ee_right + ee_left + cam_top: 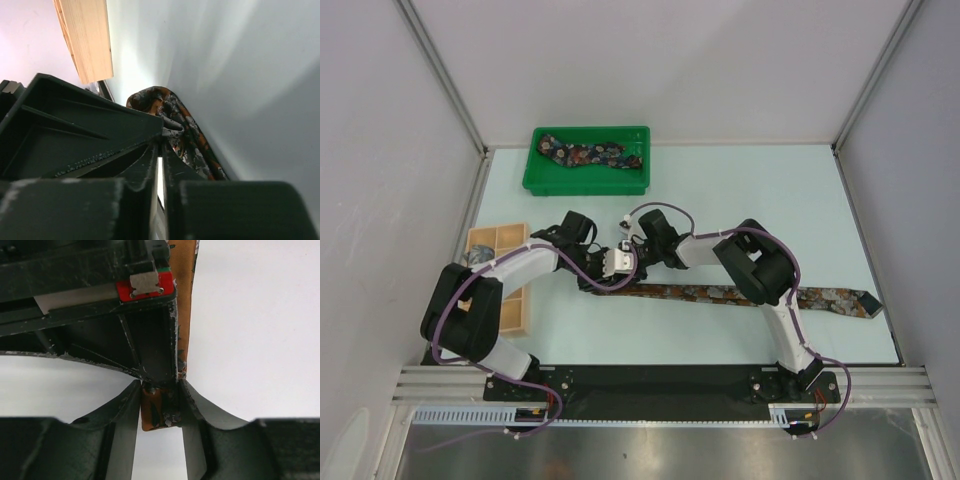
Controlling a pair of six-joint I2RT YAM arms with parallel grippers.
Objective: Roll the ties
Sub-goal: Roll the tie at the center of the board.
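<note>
The rust-brown tie (pixel 700 293) lies flat across the middle of the table, its wide pointed end at the right (pixel 860 303). Both grippers meet at its left end. My left gripper (pixel 612 262) is partly open around the tie's folded narrow end, whose orange underside (pixel 152 415) shows between the fingers in the left wrist view. My right gripper (pixel 632 256) is nearly shut just short of a bunched fold of the same tie (pixel 192 145), its tips (pixel 160 142) almost touching. The dark navy floral tie (pixel 595 155) lies in the green tray (pixel 585 184). A grey-blue bundle (pixel 475 258) sits in the wooden box.
The tan wooden compartment box (pixel 515 310) stands at the left, close beside my left arm; its edge shows in the right wrist view (pixel 90 40). The green tray is at the back, left of centre. Enclosure walls surround the table.
</note>
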